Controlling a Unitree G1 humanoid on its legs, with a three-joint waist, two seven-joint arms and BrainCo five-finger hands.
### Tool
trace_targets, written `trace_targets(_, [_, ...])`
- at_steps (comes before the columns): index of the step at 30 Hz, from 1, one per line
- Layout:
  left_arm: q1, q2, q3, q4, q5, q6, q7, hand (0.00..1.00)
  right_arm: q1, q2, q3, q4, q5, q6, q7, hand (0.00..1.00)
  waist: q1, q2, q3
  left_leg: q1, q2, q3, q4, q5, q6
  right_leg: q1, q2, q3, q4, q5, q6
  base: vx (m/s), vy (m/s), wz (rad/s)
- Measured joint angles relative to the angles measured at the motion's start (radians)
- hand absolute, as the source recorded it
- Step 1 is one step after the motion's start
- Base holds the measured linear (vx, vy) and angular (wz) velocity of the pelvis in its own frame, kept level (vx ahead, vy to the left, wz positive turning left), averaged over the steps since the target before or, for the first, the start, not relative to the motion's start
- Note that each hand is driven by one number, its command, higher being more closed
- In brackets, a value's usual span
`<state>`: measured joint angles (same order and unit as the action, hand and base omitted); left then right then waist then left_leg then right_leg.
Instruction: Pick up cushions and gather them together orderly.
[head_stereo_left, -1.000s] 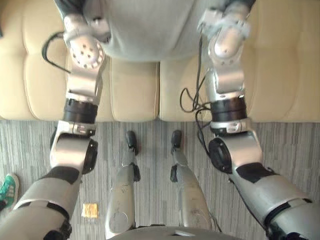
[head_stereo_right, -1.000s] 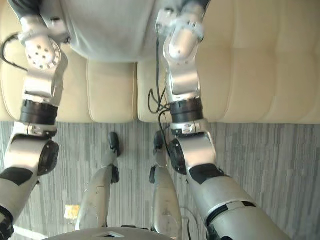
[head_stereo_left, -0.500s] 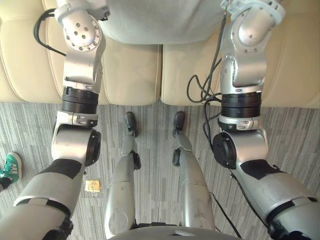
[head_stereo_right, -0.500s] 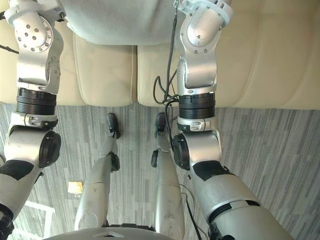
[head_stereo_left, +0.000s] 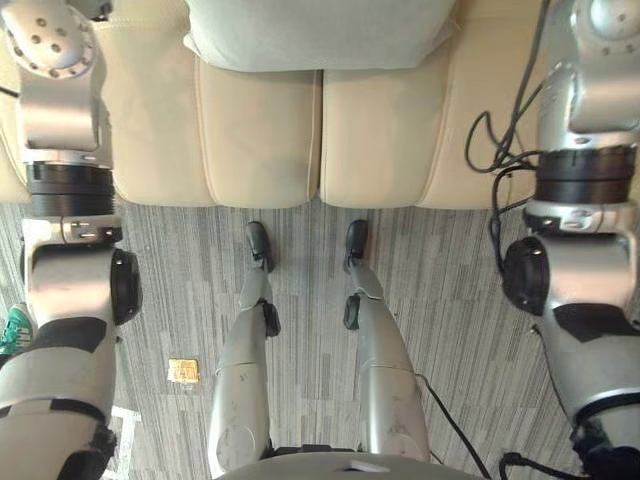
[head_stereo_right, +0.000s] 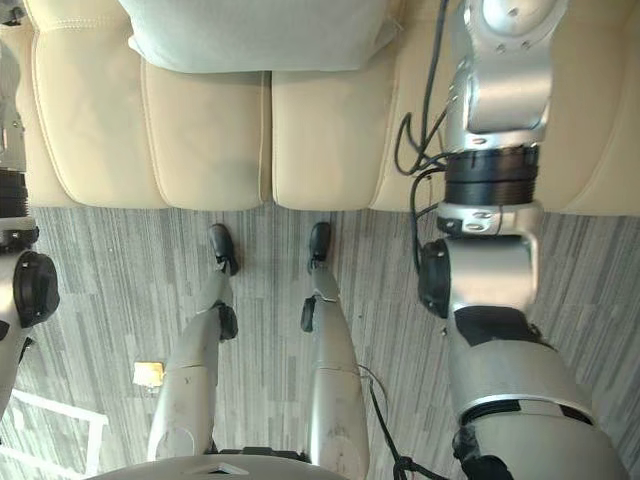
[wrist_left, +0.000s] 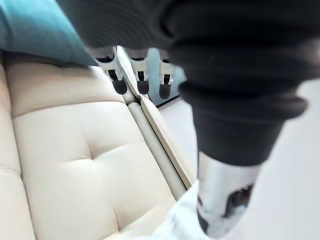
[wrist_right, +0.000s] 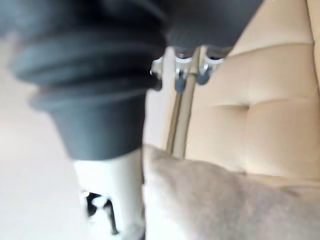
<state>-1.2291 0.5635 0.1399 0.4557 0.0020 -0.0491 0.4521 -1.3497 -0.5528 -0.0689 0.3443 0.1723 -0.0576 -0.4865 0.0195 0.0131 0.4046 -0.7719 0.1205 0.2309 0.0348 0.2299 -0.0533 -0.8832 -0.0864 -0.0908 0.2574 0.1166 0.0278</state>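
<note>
A pale grey cushion (head_stereo_left: 318, 35) stands upright on the cream sofa (head_stereo_left: 260, 140), across the middle seam of the seat. Both arms reach past it, one on each side and clear of its edges. In the left wrist view my left hand (wrist_left: 142, 82) has its fingers straight and holds nothing; a teal cushion (wrist_left: 35, 30) lies just beyond it on the sofa. In the right wrist view my right hand (wrist_right: 180, 70) also holds nothing, its fingers stretched toward the sofa back. The grey cushion (wrist_right: 225, 200) is beside the right hand's thumb, apart from it.
Grey striped carpet (head_stereo_left: 450, 260) runs along the sofa's front edge. A small yellow square (head_stereo_left: 182, 371) lies on the carpet at the left. A person's green shoe (head_stereo_left: 12, 330) shows at the left border. A white frame (head_stereo_right: 60, 425) stands at the lower left.
Both hands have let go of the grey cushion and both arms have swung outward from its sides. The cushion now rests on the seat. The camera has also shifted.
</note>
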Motion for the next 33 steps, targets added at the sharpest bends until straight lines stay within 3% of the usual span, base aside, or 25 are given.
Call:
trace_targets(8, [0.159, 0.021, 0.132, -0.029, -0.092, 0.003, -0.002, 0.00, 0.055, -0.044, -0.011, -0.011, 0.125, 0.000, -0.001, 0.00, -0.005, 0.000, -0.001, 0.067, 0.000, -0.004, -0.022, -0.002, -0.004, 0.064, 0.000, -0.010, -0.001, -0.009, -0.011, -0.01, -0.004, 0.03])
trace_targets(11, [0.360, 0.016, 0.187, -0.119, -0.131, -0.003, -0.009, 0.00, 0.293, -0.046, -0.115, -0.153, 0.148, -0.007, -0.001, 0.00, -0.006, -0.001, -0.001, 0.125, 0.000, -0.001, -0.040, 0.000, 0.000, 0.116, 0.000, -0.014, 0.000, -0.028, -0.006, 0.04, -0.031, 0.04])
trace_targets(13, [0.640, -0.049, 0.223, -0.285, -0.176, -0.033, -0.066, 0.00, 0.637, -0.037, -0.217, -0.258, 0.154, -0.008, 0.026, 0.00, -0.005, -0.001, -0.003, 0.203, -0.005, -0.008, -0.059, 0.001, 0.003, 0.193, -0.004, -0.034, 0.002, -0.057, -0.005, 0.11, -0.051, 0.13])
trace_targets(15, [0.755, -0.095, 0.231, -0.338, -0.190, -0.060, -0.095, 0.00, 0.767, -0.021, -0.244, -0.295, 0.143, -0.007, 0.044, 0.00, -0.008, -0.001, -0.004, 0.233, -0.005, -0.012, -0.060, -0.007, 0.003, 0.226, -0.006, -0.043, 0.003, -0.070, -0.004, 0.10, -0.047, 0.12])
trace_targets(17, [0.952, -0.216, 0.237, -0.368, -0.219, -0.084, -0.155, 0.00, 0.975, 0.063, -0.281, -0.373, 0.085, -0.008, 0.106, 0.00, -0.015, -0.001, -0.005, 0.300, -0.006, -0.014, -0.058, -0.029, 0.001, 0.295, -0.009, -0.054, 0.006, -0.093, 0.000, 0.10, -0.061, 0.06])
trace_targets(19, [1.117, -0.339, 0.214, -0.358, -0.239, -0.081, -0.204, 0.00, 1.154, 0.163, -0.283, -0.400, 0.007, -0.007, 0.161, 0.00, -0.019, -0.004, -0.061, 0.337, -0.006, -0.013, -0.056, -0.054, -0.001, 0.335, -0.010, -0.057, 0.000, -0.111, 0.004, 0.12, -0.051, 0.00])
trace_targets(22, [1.321, -0.464, 0.162, -0.231, -0.234, -0.070, -0.273, 0.00, 1.398, 0.338, -0.267, -0.360, -0.102, -0.007, 0.228, 0.00, -0.018, -0.006, -0.151, 0.430, -0.001, -0.001, -0.053, -0.085, -0.005, 0.441, -0.001, -0.050, -0.045, -0.118, 0.009, 0.15, -0.041, -0.14])
trace_targets(25, [1.391, -0.500, 0.132, -0.048, -0.185, -0.041, -0.314, 0.00, 1.505, 0.455, -0.232, -0.197, -0.161, -0.005, 0.270, 0.00, -0.009, -0.012, -0.214, 0.517, 0.005, 0.027, -0.045, -0.121, -0.013, 0.537, 0.014, -0.026, -0.103, -0.114, 0.012, 0.07, -0.017, -0.27])
trace_targets(29, [1.398, -0.535, 0.134, 0.197, -0.088, -0.021, -0.332, 0.00, 1.558, 0.535, -0.209, 0.059, -0.179, 0.000, 0.310, 0.00, -0.015, -0.014, -0.279, 0.604, 0.014, 0.061, -0.037, -0.153, -0.022, 0.628, 0.025, 0.001, -0.150, -0.113, 0.012, 0.06, 0.002, -0.27])
trace_targets(33, [1.403, -0.561, 0.140, 0.361, -0.041, -0.006, -0.333, 0.00, 1.572, 0.554, -0.209, 0.239, -0.188, 0.015, 0.325, 0.00, -0.016, -0.020, -0.308, 0.689, 0.016, 0.101, -0.037, -0.176, -0.028, 0.696, 0.029, 0.038, -0.173, -0.107, 0.016, 0.03, 0.019, -0.31])
